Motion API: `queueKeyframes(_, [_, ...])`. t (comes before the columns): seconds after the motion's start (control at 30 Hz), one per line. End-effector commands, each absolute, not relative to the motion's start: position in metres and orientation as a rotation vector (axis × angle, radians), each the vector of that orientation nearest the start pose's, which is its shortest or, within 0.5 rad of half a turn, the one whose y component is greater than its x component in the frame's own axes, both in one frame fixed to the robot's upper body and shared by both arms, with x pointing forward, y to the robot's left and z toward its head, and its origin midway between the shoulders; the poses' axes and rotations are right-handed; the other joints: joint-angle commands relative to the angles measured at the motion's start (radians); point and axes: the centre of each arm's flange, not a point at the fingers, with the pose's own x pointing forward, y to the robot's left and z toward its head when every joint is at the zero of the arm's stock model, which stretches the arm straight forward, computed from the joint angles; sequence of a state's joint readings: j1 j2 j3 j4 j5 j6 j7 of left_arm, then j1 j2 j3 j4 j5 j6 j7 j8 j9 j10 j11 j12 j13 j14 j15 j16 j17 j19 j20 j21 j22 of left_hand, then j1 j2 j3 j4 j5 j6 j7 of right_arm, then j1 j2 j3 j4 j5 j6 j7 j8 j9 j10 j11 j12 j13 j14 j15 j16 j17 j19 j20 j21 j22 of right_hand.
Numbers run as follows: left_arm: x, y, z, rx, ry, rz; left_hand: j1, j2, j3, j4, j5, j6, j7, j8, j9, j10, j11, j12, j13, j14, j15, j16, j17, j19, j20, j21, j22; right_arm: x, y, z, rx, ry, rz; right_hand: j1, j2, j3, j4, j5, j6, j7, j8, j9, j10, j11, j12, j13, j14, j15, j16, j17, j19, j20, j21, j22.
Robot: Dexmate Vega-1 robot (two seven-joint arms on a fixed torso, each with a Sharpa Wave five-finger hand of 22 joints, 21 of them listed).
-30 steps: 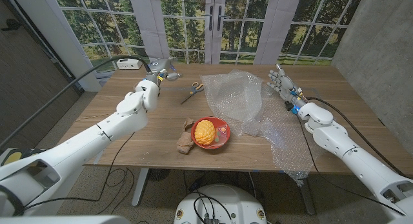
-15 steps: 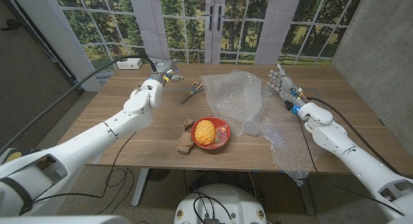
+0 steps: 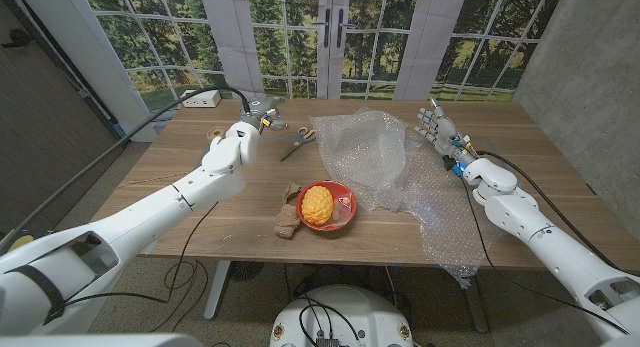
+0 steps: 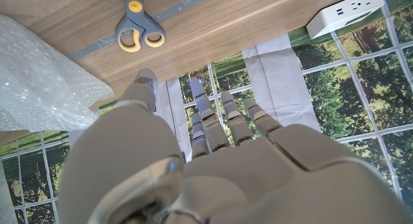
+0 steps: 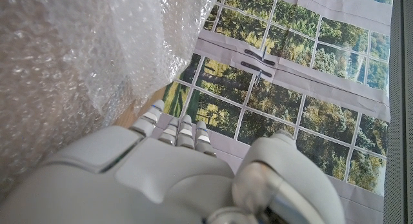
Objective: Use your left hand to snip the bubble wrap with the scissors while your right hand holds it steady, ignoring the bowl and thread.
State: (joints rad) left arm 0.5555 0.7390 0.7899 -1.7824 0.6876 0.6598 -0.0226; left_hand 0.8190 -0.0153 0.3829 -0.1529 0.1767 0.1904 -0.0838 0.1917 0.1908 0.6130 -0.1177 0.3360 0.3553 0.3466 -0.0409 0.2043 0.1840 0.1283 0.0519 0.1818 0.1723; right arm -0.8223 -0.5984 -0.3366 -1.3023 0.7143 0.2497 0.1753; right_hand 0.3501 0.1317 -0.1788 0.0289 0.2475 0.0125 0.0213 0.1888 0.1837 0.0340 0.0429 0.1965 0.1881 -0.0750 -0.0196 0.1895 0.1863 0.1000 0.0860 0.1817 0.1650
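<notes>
Toward the far side of the wooden desk [image 3: 200, 222], the small scissors with grey blades and tan-and-blue handles [image 3: 298, 140] lie flat, just beside the left hand [image 3: 262, 117], which hovers near them with nothing in it. From the left wrist camera the scissors [image 4: 137, 28] sit beyond the fingertips [image 4: 197, 88], apart from them, handles toward the hand [image 4: 213, 159], whose fingers are stretched out and slightly spread. That view also brings out a white power strip [image 4: 348, 12] at the desk's edge, and a corner of the bubble wrap [image 4: 45, 82].

The crumpled sheet of clear bubble wrap [image 3: 385, 162] spreads from the far middle of the desk to its near right edge, where it hangs over. The right hand [image 3: 436, 125] stands just beside the sheet's right side, fingers extended and apart, holding nothing; whether it touches the sheet cannot be told from the head camera. The right wrist camera shows the wrap [image 5: 84, 62] bunched close beside the fingers [image 5: 174, 130] of that hand [image 5: 161, 179].

In front of the wrap sits a red bowl [image 3: 341, 199] holding a yellow ball of thread [image 3: 317, 205].
</notes>
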Motion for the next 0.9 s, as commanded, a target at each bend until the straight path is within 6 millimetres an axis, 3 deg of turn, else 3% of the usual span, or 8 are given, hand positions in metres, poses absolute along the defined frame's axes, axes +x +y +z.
queueKeyframes(0.03, [0.617, 0.212, 0.081, 1.494, -0.457, 0.35, -0.007, 0.008, -0.003, 0.007, 0.004, 0.004, 0.006, 0.006, 0.003, 0.007, -0.001, 0.001, 0.003, 0.011, -0.078, 0.011, 0.004, 0.004, 0.001, 0.01, 0.0, 0.645, -0.329, -0.009, 0.005, -0.582, 0.287, 0.013, 0.003, 0.004, -0.003, -0.003, 0.001, 0.003, 0.005, 0.002, 0.002, 0.004, 0.005, 0.006, 0.005, -0.001, 0.005, -0.001, 0.001, 0.006, 0.008, 0.006])
queueKeyframes(0.37, [0.631, 0.213, 0.071, 1.501, -0.478, 0.33, 0.007, 0.019, -0.002, 0.002, 0.007, -0.003, 0.011, 0.007, 0.002, -0.004, -0.011, -0.007, 0.011, -0.001, -0.073, 0.007, 0.003, 0.001, 0.008, 0.009, 0.0, 0.644, -0.329, -0.01, 0.001, -0.58, 0.292, 0.023, 0.008, 0.012, -0.008, -0.006, 0.001, 0.003, 0.005, 0.002, 0.002, 0.004, 0.005, 0.006, 0.006, -0.001, 0.005, -0.001, 0.002, 0.006, 0.008, 0.005])
queueKeyframes(0.4, [0.632, 0.214, 0.07, 1.498, -0.484, 0.329, 0.009, 0.018, -0.005, 0.001, 0.007, 0.008, 0.006, 0.013, 0.002, 0.015, -0.024, -0.001, 0.014, 0.003, -0.082, 0.008, 0.003, 0.003, 0.002, 0.01, 0.0, 0.644, -0.329, -0.01, 0.006, -0.578, 0.291, 0.023, 0.009, 0.012, -0.008, -0.006, 0.001, 0.003, 0.005, 0.002, 0.001, 0.004, 0.004, 0.006, 0.005, -0.001, 0.005, -0.001, 0.002, 0.005, 0.008, 0.005])
queueKeyframes(0.53, [0.636, 0.218, 0.071, 1.5, -0.49, 0.315, 0.011, 0.013, -0.009, -0.002, 0.006, 0.019, -0.003, 0.017, 0.002, 0.029, -0.033, 0.002, 0.017, 0.017, -0.092, 0.014, 0.002, 0.008, -0.007, 0.011, 0.0, 0.643, -0.33, -0.01, 0.001, -0.578, 0.292, 0.028, 0.01, 0.016, -0.01, -0.008, 0.001, 0.003, 0.005, 0.002, 0.002, 0.003, 0.005, 0.006, 0.006, -0.001, 0.005, -0.001, 0.002, 0.005, 0.008, 0.005])
queueKeyframes(0.63, [0.638, 0.219, 0.071, 1.502, -0.511, 0.307, 0.015, 0.007, -0.013, -0.004, 0.005, 0.02, -0.005, 0.017, 0.002, 0.035, -0.032, 0.002, 0.02, 0.021, -0.098, 0.014, 0.001, 0.017, -0.028, 0.014, 0.0, 0.643, -0.33, -0.009, 0.005, -0.579, 0.291, 0.03, 0.011, 0.017, -0.012, -0.009, 0.002, 0.004, 0.005, 0.002, 0.003, 0.003, 0.005, 0.006, 0.005, -0.001, 0.005, -0.001, 0.002, 0.005, 0.008, 0.005])
queueKeyframes(0.9, [0.646, 0.221, 0.068, 1.504, -0.506, 0.281, 0.012, 0.001, -0.023, -0.001, 0.003, 0.035, -0.029, 0.022, 0.001, 0.051, -0.038, 0.005, 0.027, 0.035, -0.108, 0.018, 0.0, 0.022, -0.036, 0.013, 0.0, 0.643, -0.331, -0.008, 0.004, -0.581, 0.291, 0.036, 0.012, 0.022, -0.016, -0.012, 0.002, 0.002, 0.005, 0.002, 0.002, 0.003, 0.005, 0.006, 0.005, -0.002, 0.005, -0.001, 0.002, 0.006, 0.008, 0.006])
